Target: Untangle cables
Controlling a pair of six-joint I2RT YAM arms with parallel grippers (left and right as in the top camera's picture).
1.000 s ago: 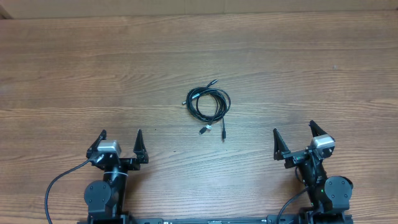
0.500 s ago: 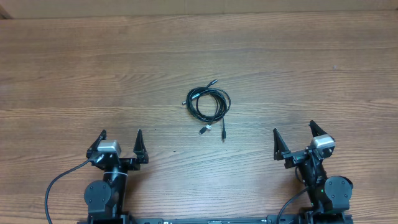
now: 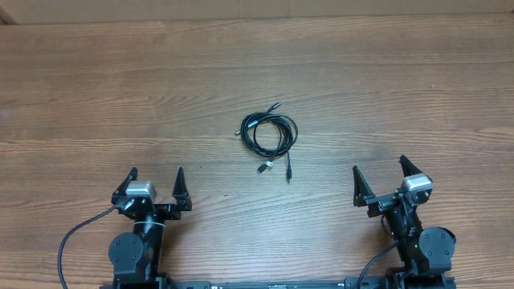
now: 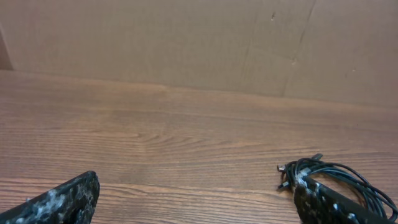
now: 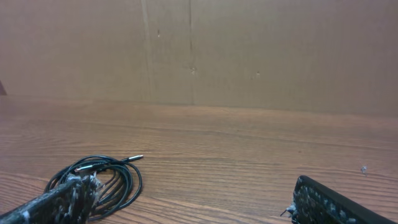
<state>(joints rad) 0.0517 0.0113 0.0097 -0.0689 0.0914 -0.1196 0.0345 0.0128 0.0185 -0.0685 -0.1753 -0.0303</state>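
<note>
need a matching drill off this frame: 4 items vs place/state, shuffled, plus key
Items
1. cables
2. left tool
3. right tool
4. table

Place or state
A. open, bottom right of the overhead view
B. brown wood-grain surface
C. coiled in a bundle mid-table, touched by neither arm
D. open, bottom left of the overhead view

Pairs: 1-C; 2-D; 3-A; 4-B

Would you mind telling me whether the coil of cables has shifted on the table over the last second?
No. In the overhead view the coil of cables lies at the same spot on the table, no nearer its far edge.
</note>
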